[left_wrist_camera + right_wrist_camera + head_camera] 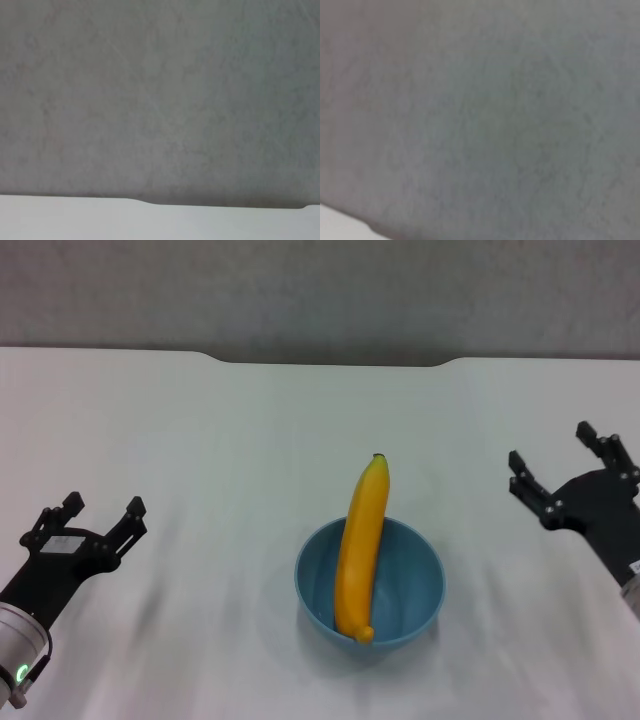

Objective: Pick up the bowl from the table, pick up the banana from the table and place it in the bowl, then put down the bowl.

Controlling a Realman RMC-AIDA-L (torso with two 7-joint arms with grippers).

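Mid-table [150,440], the banana [362,545] is propped in the bowl [415,590] — overhanging, easily tipped; left gripper [100,512] and right gripper [560,462] are held wide, empty.

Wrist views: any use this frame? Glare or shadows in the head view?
Left wrist view: only grey wall and the table edge, soft. Right wrist view: blurred wall, a corner of the table at bottom left. Head view: even light, faint shadow under the bowl, mild sheen on the banana; left gripper and right gripper open, apart.

Left tool [103,510] low at the left, right tool [555,458] at the right, both with fingers spread, empty.
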